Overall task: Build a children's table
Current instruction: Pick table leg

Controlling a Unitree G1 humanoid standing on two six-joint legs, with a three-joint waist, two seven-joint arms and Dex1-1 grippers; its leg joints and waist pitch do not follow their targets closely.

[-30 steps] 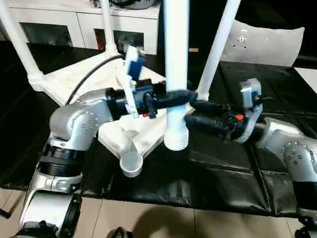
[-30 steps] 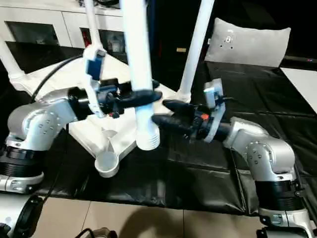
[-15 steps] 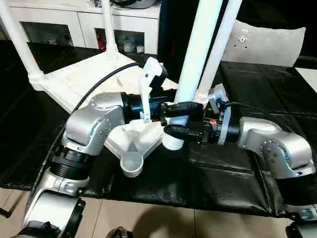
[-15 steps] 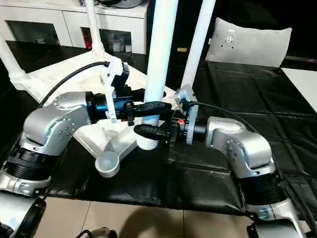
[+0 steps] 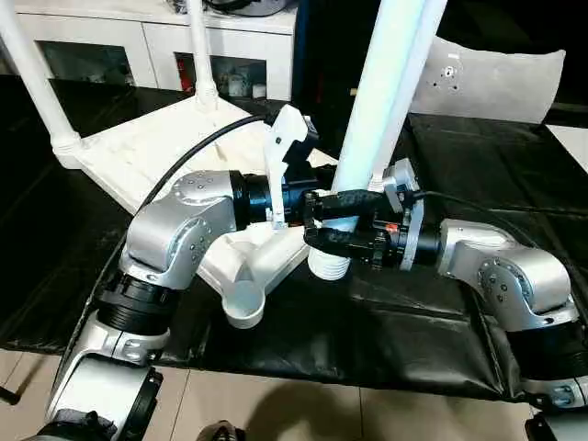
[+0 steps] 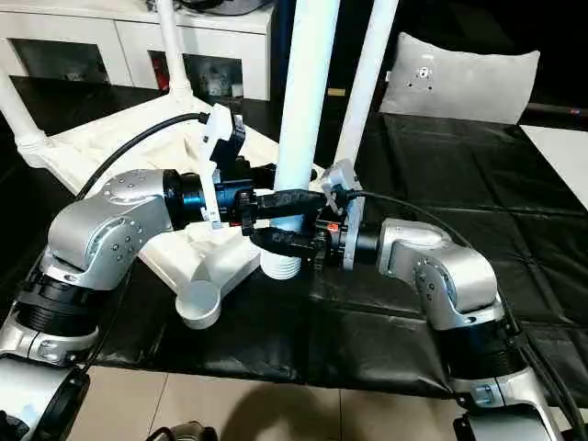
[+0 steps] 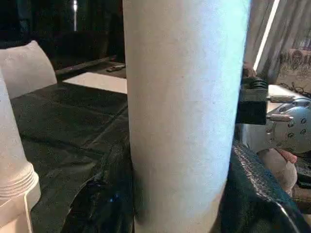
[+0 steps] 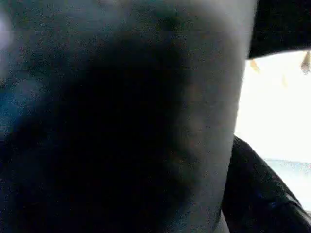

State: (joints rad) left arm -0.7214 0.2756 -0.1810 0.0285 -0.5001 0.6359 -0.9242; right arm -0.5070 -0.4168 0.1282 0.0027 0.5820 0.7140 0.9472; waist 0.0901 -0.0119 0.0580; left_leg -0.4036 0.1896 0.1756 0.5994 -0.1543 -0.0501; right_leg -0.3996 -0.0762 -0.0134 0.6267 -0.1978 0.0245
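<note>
Tabletop (image 5: 147,152) lies upside down on the black mat (image 5: 404,322), three legs already standing in its corner sockets; the near corner socket (image 5: 243,304) is empty. Head views: the fourth leg (image 5: 381,101) stands tilted just beside that socket, flared end (image 5: 329,266) low over the mat. Left gripper (image 5: 342,200) is clamped around the leg higher up; right gripper (image 6: 292,244) is wrapped on it just above the flare, from the opposite side. Left wrist view: the leg (image 7: 184,111) sits between dark fingers (image 7: 252,194). Right wrist view: leg surface pressed close, one finger (image 8: 262,194) beside it.
</note>
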